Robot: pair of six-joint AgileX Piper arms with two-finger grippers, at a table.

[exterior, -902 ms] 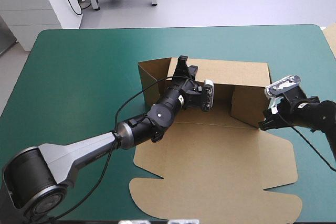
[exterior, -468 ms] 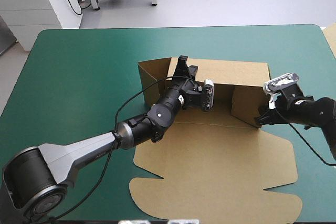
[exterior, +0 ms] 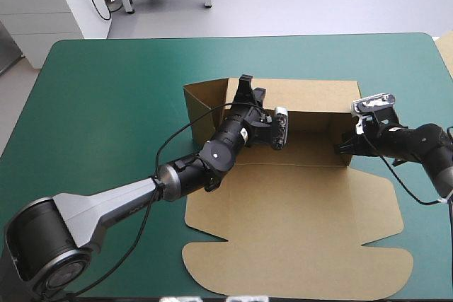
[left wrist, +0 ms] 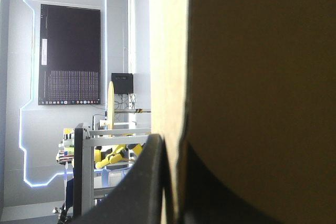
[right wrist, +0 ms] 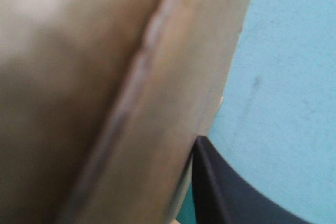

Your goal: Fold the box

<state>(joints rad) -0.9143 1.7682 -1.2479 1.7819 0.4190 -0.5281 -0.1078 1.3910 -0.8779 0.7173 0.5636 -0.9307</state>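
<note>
I see the box (exterior: 297, 203) mid-tabletop (exterior: 106, 104), light stiff board hinging only at creases, with my left tool (exterior: 245, 84) pinching the back wall (exterior: 311, 97) rim and my right tool (exterior: 340, 148) still closing on the right wall (exterior: 342, 131), only the left a sound hold, I judge.

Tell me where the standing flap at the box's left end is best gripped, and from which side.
Probably its free top edge, from above: the flap of the box stands upright as a thin sheet, so that edge is exposed, while its foot is down at the teal-green cover.
</note>
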